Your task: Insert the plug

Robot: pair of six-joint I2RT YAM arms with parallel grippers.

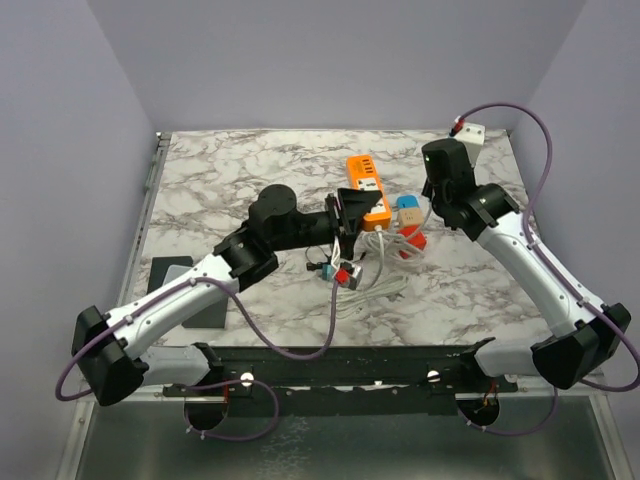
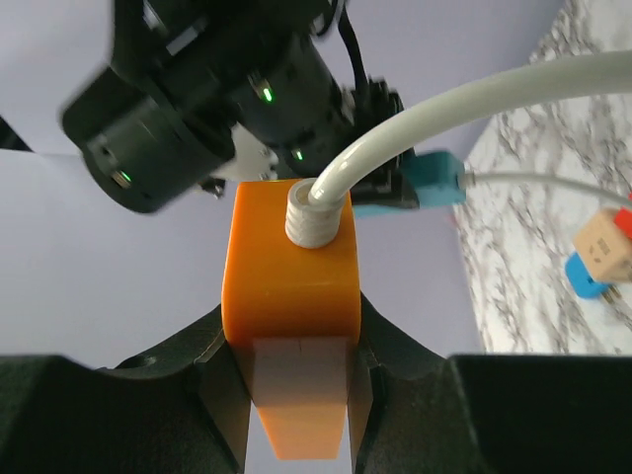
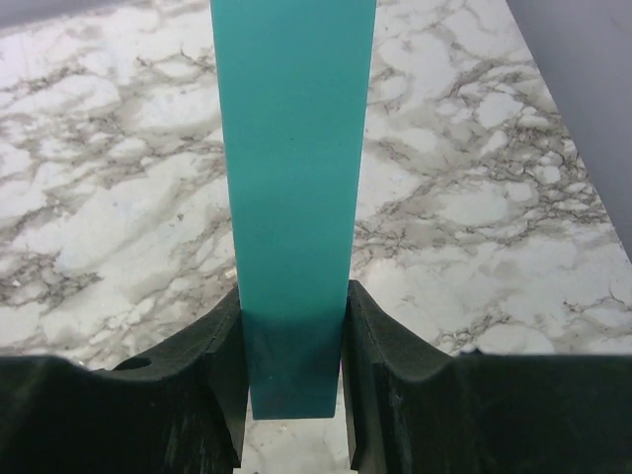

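Grey-veined marble tabletop (image 1: 250,170) lies boxed by plain lavender walls (image 1: 330,60). Toward twelve o'clock of centre, the left gripper (image 2: 296,395) clamps the orange power strip (image 2: 291,257) near its cable end; at its three o'clock, the right gripper (image 3: 294,365) pinches the teal power strip

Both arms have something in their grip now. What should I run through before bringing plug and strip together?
1. Left gripper shut on the orange power strip: ok.
2. Right gripper shut on the teal power strip: ok.
3. Plug prongs facing a socket: cannot tell, the prongs are hidden in every view.
4. White cable clear of the teal strip: cannot tell; in the left wrist view it arcs close past it.
5. Plug seated in a socket: cannot tell; the left wrist view shows the teal strip beside the orange strip's cable end.
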